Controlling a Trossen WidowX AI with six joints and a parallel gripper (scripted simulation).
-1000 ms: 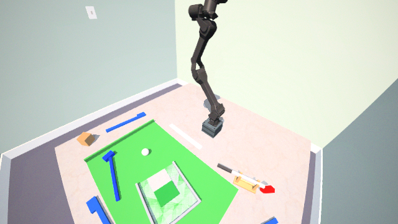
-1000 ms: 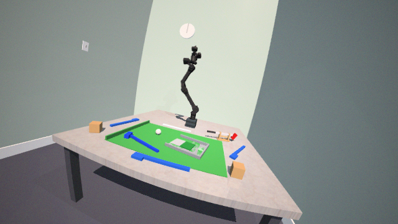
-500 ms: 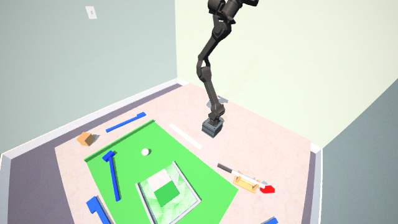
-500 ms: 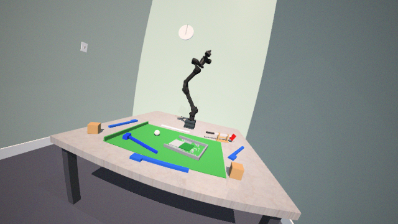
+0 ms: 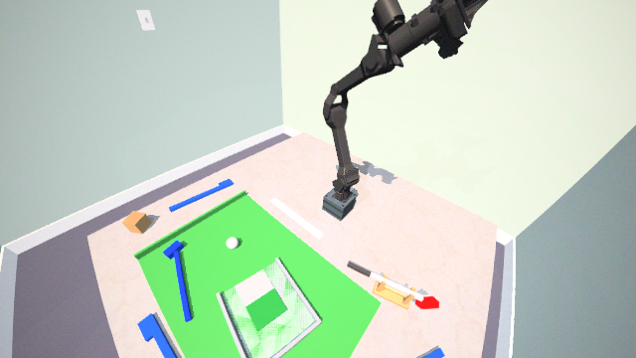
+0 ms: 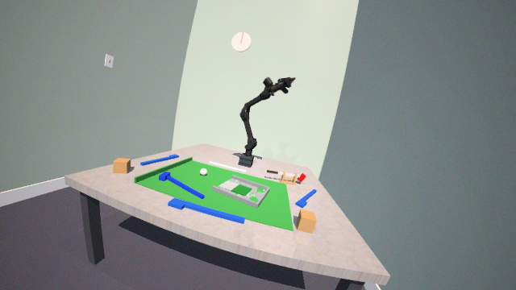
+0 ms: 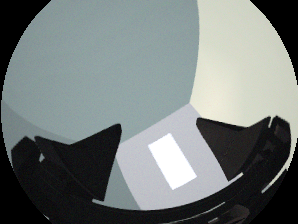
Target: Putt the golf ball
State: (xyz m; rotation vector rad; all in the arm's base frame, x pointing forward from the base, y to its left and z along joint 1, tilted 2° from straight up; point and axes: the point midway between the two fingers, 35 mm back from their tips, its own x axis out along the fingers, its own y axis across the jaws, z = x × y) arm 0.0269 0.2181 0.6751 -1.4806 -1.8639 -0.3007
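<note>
Red putter [image 5: 397,286] [image 6: 301,178] yet to be picked up: seen from the top, on its wooden stand [image 5: 390,297] [image 6: 288,183], five o'clock from the base [image 5: 339,206] [image 6: 246,161]. Tool [image 5: 479,7] [image 6: 293,80] [image 7: 160,124] open, empty (high above the worktop [image 5: 437,249] [image 6: 242,238]). Next, probably swing down, straddle the dark handle [image 5: 359,268] [image 6: 272,171].

Matt-looking orange blocks [image 5: 136,222] [image 6: 306,221] — perhaps wood — and smooth blue clubs [image 5: 182,285] [image 6: 207,212].

Arm [image 5: 338,124] [image 6: 247,117]: matte black, six-joint, slender jointed links, cylindrical housing at twelve o'clock, dark grey block base [image 5: 339,211] [image 6: 246,161], black fingers tapering to points.
</note>
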